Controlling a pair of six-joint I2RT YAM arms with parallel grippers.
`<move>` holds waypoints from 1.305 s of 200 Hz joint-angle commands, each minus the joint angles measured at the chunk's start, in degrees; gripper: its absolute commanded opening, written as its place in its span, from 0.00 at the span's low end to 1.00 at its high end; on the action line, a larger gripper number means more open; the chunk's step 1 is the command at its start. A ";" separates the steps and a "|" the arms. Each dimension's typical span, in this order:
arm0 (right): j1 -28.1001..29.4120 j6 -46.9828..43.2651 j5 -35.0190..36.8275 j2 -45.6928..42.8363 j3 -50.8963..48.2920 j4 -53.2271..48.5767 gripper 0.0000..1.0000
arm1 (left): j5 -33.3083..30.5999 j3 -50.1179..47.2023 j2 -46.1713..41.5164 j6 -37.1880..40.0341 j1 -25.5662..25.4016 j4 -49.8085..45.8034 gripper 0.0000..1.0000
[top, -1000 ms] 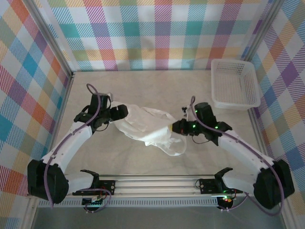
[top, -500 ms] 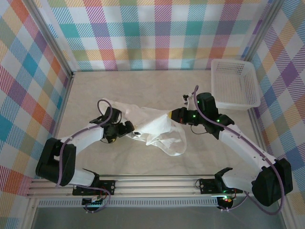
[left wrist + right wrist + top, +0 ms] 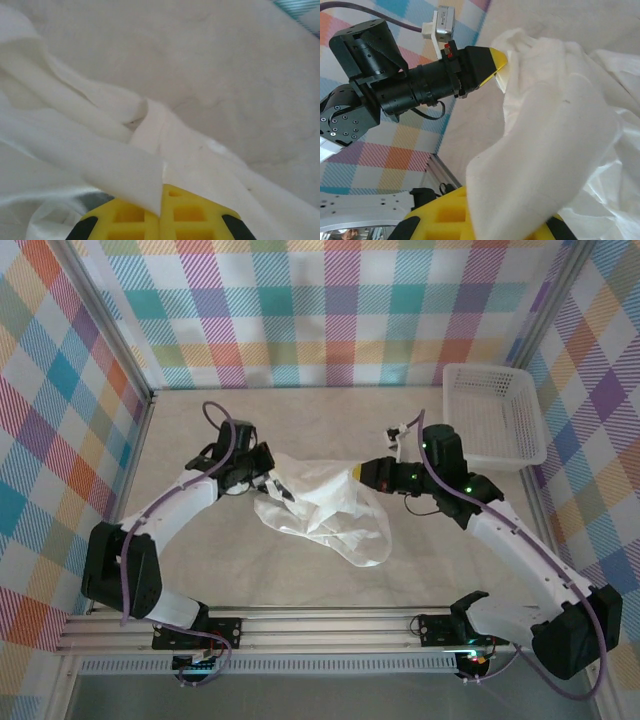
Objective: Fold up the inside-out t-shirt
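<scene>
The inside-out t-shirt (image 3: 325, 510) hangs as a crumpled white bundle between the two grippers, with a loose lobe trailing onto the table (image 3: 200, 570) on the near side of the right gripper (image 3: 360, 471). In the past second both ends of the cloth have moved. The left gripper (image 3: 277, 486) dipped toward the near edge half a second ago and has now swung back away from the arm bases. The right gripper has carried its corner steadily away from the bases, so the two tips now sit roughly level and closer together. The bundle has been lifted and shifted rather than spread, so the work looks like regrasping and shaking out; no flat panel or fold is laid down yet. The left wrist view shows the left gripper's yellow fingers (image 3: 195, 212) closed together on a thin fold of the shirt. In the right wrist view, cloth rises out from between the right gripper's fingers and drapes over them, hiding the gap. Since that corner has travelled with the gripper, it appears clamped on the shirt too. The count is one t-shirt, two arms with one gripper each, both occupied, and one white mesh basket (image 3: 492, 367) standing well apart beyond the right gripper's outer side.
</scene>
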 commanded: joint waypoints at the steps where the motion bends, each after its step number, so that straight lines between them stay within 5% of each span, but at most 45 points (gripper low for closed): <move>1: 1.06 -3.76 -4.41 -2.91 6.68 -1.14 0.00 | 0.59 12.72 -7.50 7.28 0.17 -7.37 0.00; 43: 10.93 -12.41 3.71 -6.56 14.52 -3.15 0.00 | 0.28 44.69 -2.71 15.42 -3.42 -14.11 0.00; 85: 14.26 -15.00 7.87 -4.33 21.57 0.59 0.00 | -0.59 68.15 14.20 14.99 -4.59 -15.93 0.00; 127: 11.55 -7.21 38.66 1.66 25.80 -9.98 0.00 | -4.00 82.88 36.18 16.84 -4.60 -19.61 0.00; 166: -6.12 11.60 31.99 11.48 19.58 -16.77 0.00 | -8.74 85.15 48.95 18.06 -4.27 -23.12 0.56; 191: -8.48 10.87 27.90 16.07 15.73 -16.53 0.00 | -10.45 73.40 42.91 14.44 -4.37 -26.20 0.62; 219: -8.48 9.06 24.34 15.04 10.28 -12.20 0.00 | -12.28 38.59 22.02 6.79 -5.61 -16.61 0.63; 261: -8.48 5.12 22.49 12.85 9.02 -12.02 0.00 | -13.82 3.87 3.60 -9.33 -6.35 -23.85 0.59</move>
